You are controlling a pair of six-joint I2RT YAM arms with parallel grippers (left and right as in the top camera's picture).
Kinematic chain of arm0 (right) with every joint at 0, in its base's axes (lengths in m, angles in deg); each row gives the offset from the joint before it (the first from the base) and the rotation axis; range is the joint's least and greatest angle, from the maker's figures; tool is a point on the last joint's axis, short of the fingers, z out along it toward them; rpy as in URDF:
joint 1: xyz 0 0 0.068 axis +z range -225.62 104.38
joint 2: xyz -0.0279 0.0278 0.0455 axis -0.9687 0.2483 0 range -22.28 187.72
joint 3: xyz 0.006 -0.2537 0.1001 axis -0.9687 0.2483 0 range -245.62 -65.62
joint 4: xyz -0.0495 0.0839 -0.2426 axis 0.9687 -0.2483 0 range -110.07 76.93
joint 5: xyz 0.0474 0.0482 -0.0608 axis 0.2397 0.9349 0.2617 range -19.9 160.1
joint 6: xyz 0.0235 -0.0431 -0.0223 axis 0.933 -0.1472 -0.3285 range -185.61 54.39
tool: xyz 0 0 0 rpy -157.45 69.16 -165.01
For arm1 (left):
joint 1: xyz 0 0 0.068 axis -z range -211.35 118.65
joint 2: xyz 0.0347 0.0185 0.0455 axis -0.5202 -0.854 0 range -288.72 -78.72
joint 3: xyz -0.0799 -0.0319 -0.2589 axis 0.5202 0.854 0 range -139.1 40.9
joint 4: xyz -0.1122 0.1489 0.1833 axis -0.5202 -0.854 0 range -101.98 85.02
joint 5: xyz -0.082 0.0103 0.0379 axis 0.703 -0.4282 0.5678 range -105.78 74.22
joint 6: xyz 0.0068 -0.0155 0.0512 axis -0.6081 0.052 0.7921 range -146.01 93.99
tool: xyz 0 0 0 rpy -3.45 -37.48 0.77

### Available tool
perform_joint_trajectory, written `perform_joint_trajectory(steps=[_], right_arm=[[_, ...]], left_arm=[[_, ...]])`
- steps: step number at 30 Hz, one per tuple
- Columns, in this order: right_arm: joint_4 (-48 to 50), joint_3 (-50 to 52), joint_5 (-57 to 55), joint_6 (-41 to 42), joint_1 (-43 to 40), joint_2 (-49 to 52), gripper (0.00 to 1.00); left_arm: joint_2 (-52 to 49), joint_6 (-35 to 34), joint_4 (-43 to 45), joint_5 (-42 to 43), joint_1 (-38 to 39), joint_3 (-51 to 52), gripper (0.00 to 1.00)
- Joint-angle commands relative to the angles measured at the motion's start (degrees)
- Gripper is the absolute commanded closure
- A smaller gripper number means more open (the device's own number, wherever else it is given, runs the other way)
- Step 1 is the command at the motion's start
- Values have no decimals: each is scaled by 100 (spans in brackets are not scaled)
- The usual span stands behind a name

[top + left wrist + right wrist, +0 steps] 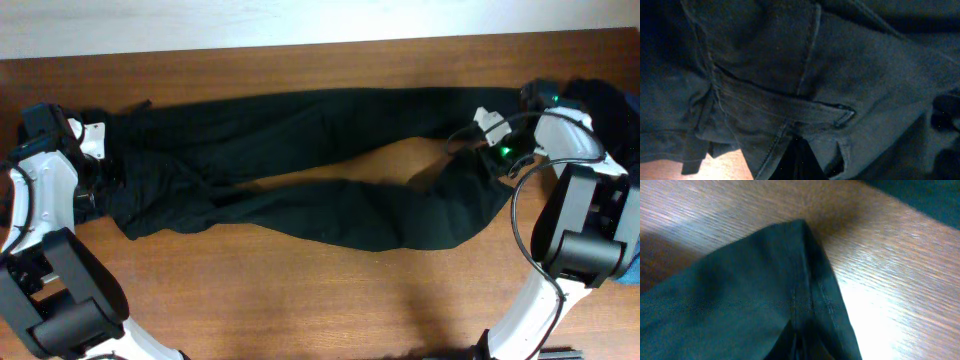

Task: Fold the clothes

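A long pair of black trousers [300,170] lies spread across the wooden table, waist at the left and leg ends at the right. My left gripper [103,178] is at the waist and shut on the fabric. In the left wrist view the waistband with a belt loop [790,107] fills the frame above the gripper [801,167]. My right gripper [468,140] is shut on the end of the lower leg. The right wrist view shows that leg's hem [810,280] running into the gripper [801,349].
More dark clothes [598,100] are piled at the back right behind the right arm, with a bit of blue cloth [632,102] at the frame edge. Bare wood [300,290] lies in front of the trousers. The table's far edge [300,45] meets a pale wall.
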Motion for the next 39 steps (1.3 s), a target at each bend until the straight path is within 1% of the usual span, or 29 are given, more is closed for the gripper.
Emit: perform_joint_trajectory(steps=[1, 4, 9, 13, 17, 20, 29, 32, 33, 34, 35, 36, 39], right_arm=[[-214, -658, -52, 393, -116, -341, 96], [-494, -970, -103, 680, -258, -372, 96], [-560, -946, -518, 1126, -577, -343, 96], [-496, -946, -501, 1360, -957, -345, 96], [-396, -946, -232, 1375, -1292, -341, 96], [-321, -946, -177, 1375, -1460, -334, 96], [-251, -925, -162, 1375, -1655, -328, 96], [-254, -925, 24, 1375, -1655, -323, 96], [-258, -925, 48, 1375, -1652, -323, 96], [-258, -925, 76, 1375, -1650, -323, 96], [-258, -925, 107, 1375, -1650, -323, 96], [-258, -925, 127, 1375, -1650, -323, 96], [-258, -925, 127, 1375, -1650, -323, 96]], left_arm=[[-9, -81, -155, 101, -11, -245, 100], [37, -83, -413, 101, -11, -487, 99], [50, -160, -841, 57, -20, -688, 100], [55, -195, -1082, 55, -98, -769, 100], [55, -380, -1349, 59, -245, -859, 100], [59, -380, -1408, 59, -372, -929, 100], [59, -380, -1436, 61, -579, -990, 100], [59, -378, -1384, 304, -570, -990, 99], [59, -376, -1357, 420, -570, -990, 93], [59, -374, -1311, 501, -566, -990, 74], [59, -372, -1266, 509, -566, -988, 57], [59, -319, -1209, 509, -566, -988, 48], [59, -66, -1036, 511, -568, -988, 41]])
